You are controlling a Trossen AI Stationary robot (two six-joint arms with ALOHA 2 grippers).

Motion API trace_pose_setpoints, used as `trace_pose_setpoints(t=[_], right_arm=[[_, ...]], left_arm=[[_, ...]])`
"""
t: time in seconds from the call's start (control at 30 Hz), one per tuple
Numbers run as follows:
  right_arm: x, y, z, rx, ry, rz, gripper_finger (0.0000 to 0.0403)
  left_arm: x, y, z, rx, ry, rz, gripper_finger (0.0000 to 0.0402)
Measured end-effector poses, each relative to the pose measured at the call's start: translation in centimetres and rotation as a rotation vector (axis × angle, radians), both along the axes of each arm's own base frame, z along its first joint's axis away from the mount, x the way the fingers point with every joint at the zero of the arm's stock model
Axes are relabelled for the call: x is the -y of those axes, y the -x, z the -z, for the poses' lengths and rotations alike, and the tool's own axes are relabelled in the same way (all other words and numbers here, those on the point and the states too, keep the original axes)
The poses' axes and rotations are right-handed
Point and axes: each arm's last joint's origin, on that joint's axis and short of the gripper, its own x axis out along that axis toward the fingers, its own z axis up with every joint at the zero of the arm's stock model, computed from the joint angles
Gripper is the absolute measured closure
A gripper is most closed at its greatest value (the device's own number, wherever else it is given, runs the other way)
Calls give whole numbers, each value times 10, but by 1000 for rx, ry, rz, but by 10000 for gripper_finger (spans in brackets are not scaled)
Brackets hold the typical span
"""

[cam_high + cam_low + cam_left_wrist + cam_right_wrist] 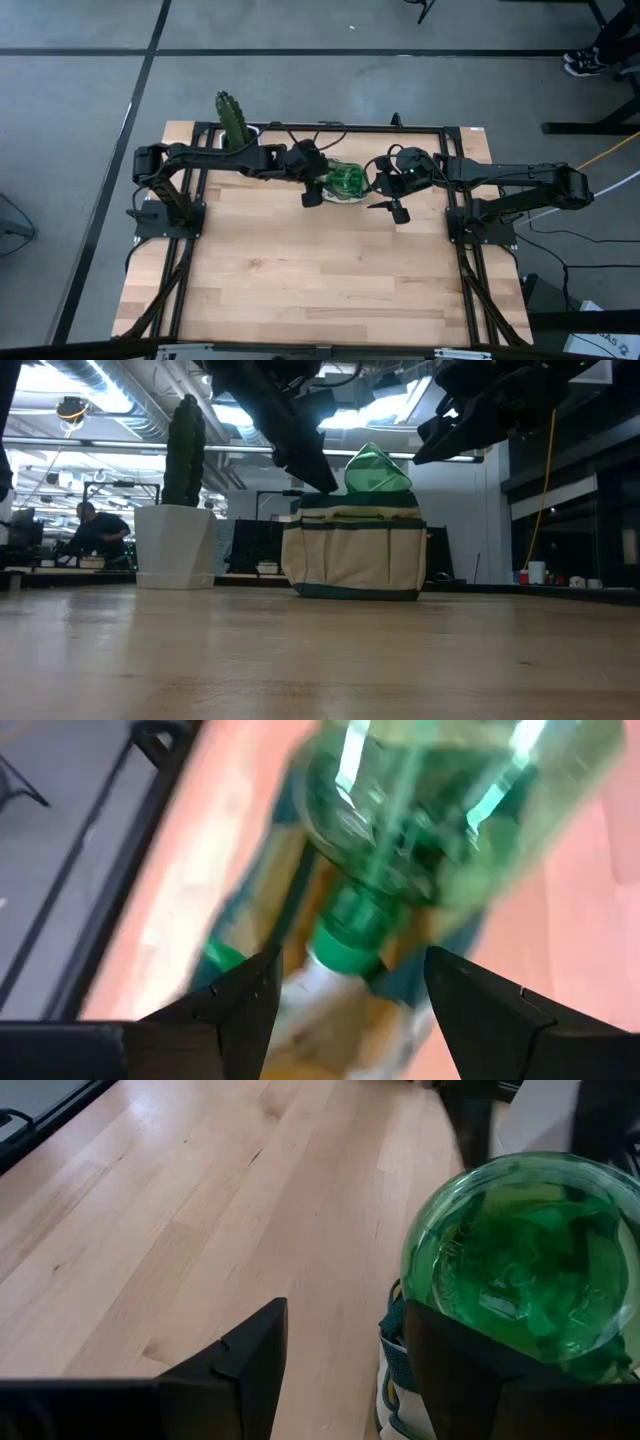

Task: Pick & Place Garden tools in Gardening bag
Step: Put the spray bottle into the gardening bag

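While the green spray bottle (348,180) sits upended in the gardening bag (353,556), both grippers gape empty.

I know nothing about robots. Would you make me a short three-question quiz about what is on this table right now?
1. True or false: the green spray bottle lies flat on the table.
2. Which stands nearer the cactus in the high view: A) the left hand or B) the right hand?
3. Fill in: the bottle sticks out of the top of the gardening ____.

Key
1. False: it stands in the bag, base upward.
2. A.
3. bag.
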Motion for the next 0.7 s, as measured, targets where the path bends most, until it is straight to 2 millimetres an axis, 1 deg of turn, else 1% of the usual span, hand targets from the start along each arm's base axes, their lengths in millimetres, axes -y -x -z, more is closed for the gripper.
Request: trace_pose_setpoints(t=[0.23, 0.37, 0.5, 0.7], right_arm=[[0, 0, 0, 0, 0, 0, 201], [0, 0, 0, 0, 0, 0, 201], [0, 0, 0, -1, 0, 0, 201], [0, 0, 0, 0, 0, 0, 201]], left_arm=[[20, 7, -3, -62, 16, 30, 160], [31, 7, -7, -52, -34, 29, 160], [38, 4, -10, -27, -71, 18, 161], [48, 2, -11, -2, -82, 41, 174]])
